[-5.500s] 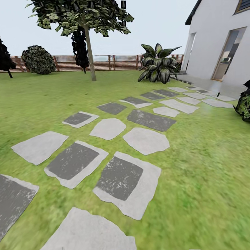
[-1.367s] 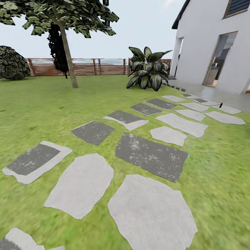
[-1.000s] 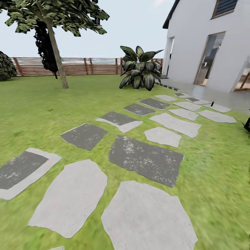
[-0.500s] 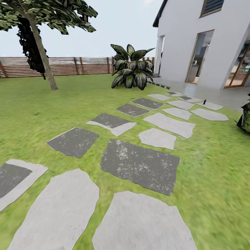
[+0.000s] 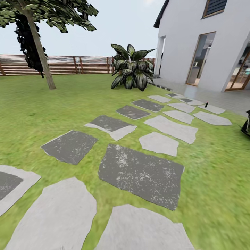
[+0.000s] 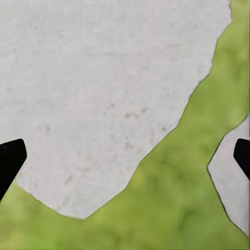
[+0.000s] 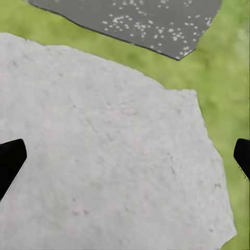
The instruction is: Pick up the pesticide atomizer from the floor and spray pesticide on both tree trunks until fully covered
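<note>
Below, both grippers hang w/ jaws wide apart and nothing between them: left gripper (image 6: pixel 125 153) over a pale stepping stone (image 6: pixel 104 94) and lawn, right gripper (image 7: pixel 125 156) over another pale slab (image 7: pixel 104 156) beside a dark speckled one (image 7: pixel 151 21). Further out, head view: stone path (image 5: pixel 140 173) runs across the lawn (image 5: pixel 215 173) toward the white house (image 5: pixel 194 41). A small dark upright item, poss. the atomizer (image 5: pixel 206 104), sits far off on the stones near the patio, too small to be sure. Tree trunk (image 5: pixel 41 55) stands far left before the slat fence (image 5: pixel 80 65); broad-leaf plant (image 5: pixel 132 67) is by the house corner.
</note>
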You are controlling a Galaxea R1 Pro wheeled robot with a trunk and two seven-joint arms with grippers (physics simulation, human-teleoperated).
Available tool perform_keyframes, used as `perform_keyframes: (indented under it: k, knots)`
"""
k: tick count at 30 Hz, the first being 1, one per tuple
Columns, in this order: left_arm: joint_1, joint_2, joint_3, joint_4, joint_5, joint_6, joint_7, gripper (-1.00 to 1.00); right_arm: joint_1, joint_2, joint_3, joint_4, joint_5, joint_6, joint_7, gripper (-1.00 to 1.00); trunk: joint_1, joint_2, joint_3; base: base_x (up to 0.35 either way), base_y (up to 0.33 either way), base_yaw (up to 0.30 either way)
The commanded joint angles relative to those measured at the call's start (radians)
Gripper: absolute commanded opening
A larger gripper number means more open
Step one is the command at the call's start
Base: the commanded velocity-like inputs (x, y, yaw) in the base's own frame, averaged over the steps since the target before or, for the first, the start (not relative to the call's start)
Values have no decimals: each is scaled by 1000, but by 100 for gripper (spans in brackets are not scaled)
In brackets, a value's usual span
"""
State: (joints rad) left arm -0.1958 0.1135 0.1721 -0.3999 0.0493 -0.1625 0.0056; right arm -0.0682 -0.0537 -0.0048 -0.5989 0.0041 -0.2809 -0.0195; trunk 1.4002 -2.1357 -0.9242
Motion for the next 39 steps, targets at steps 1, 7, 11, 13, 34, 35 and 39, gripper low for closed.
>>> perform_keyframes:
  k: [1,7,11,13,34,35,39]
  knots:
    - [-1,0,0,1,5,-3,1,100,0,0,0,1,1,-3,-2,100,0,0,-1,335,0,0]
    - [-1,0,0,0,5,-3,1,100,0,0,0,1,1,-3,-2,100,0,0,-1,335,0,0]
    - [-1,0,0,0,6,-3,1,100,0,0,0,1,1,-3,-2,100,0,0,-1,335,0,0]
    - [-1,0,0,0,6,-3,1,100,0,0,0,1,1,-3,-2,100,0,0,-1,335,0,0]
    - [0,0,0,0,6,-3,1,100,0,0,0,1,1,-3,-2,100,0,0,-1,335,0,-135]
    - [0,0,0,0,6,-3,1,100,0,0,0,1,1,-3,-2,100,0,0,-1,335,0,-195]
    - [0,0,0,0,6,-3,1,100,-1,0,0,1,1,-3,-2,100,0,0,-1,335,0,-195]
